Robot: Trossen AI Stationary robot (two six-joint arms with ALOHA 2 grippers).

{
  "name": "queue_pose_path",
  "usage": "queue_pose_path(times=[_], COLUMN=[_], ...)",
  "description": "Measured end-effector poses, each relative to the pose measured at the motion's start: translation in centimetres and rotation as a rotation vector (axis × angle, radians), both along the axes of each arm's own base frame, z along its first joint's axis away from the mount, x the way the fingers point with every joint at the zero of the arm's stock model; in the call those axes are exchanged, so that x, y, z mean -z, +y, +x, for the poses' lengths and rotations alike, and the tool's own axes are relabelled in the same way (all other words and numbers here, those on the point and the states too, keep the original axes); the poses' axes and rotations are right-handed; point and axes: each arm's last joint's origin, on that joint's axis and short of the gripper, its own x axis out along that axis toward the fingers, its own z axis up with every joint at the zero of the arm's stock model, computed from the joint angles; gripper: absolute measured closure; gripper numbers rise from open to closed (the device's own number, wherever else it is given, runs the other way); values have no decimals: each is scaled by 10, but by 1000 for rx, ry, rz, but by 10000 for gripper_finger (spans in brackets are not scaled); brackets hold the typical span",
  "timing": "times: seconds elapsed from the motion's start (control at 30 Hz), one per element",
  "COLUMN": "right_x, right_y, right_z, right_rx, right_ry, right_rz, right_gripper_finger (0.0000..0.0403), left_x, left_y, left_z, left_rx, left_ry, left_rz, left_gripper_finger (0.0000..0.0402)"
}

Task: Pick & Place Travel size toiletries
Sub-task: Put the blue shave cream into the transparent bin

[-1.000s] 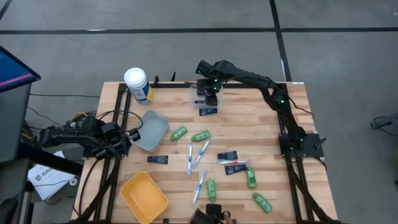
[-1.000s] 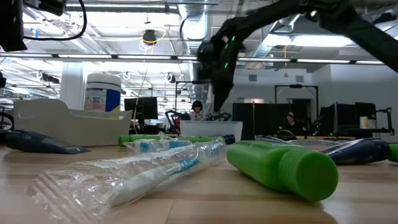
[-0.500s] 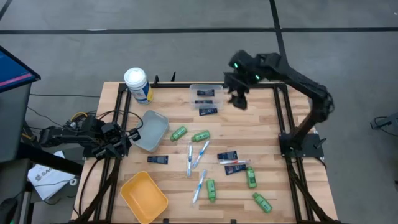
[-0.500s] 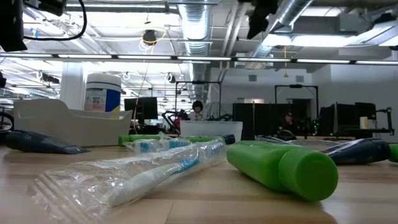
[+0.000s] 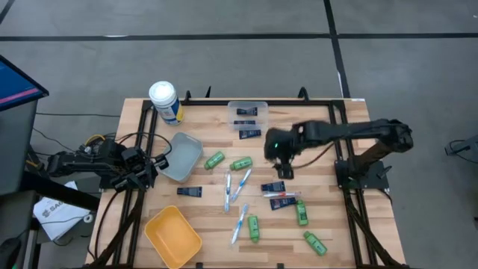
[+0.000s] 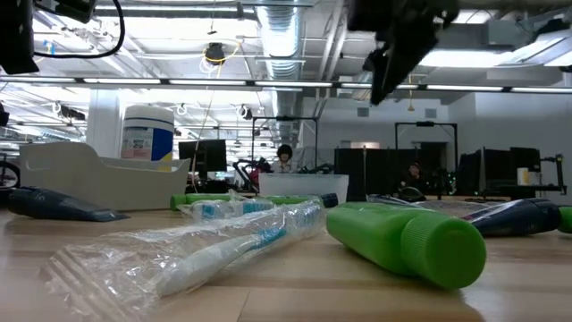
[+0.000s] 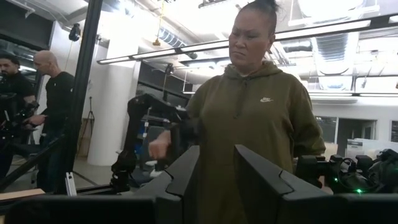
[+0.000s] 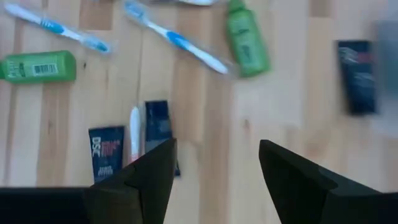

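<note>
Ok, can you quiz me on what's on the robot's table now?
1. How many green bottles can you count from above?
2. Which one has a navy tube inside? A yellow bin, B grey bin, C clear bin.
3. True or false: the right gripper is holding a toothbrush.

Key: 1. Five. 2. C. 3. False, it is open and empty.
</note>
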Motion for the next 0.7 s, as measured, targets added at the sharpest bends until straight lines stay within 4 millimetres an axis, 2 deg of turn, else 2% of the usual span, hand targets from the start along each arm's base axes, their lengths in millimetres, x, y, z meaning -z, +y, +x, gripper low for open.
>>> queue_pose_path(times=[0.07, 0.13, 0.47, 0.7], right_x=[16, 25, 93, 119], right_y=[7, 12, 36, 38], right_z=[1, 10, 37, 44], right_rx=[-30, -65, -204, -214], right_ry=[48, 39, 215, 283], right_rz=[-2, -10, -43, -44], right_gripper_finger=[178, 177, 177, 182], left_x=[0, 0, 3, 6], left_y=[0, 0, 0, 1], left_z=[0, 0, 5, 10], left_rx=[0, 0, -2, -1], left_ry=[0, 1, 43, 86], left_rz=[0, 0, -4, -5], left_gripper_finger=[309, 309, 309, 309])
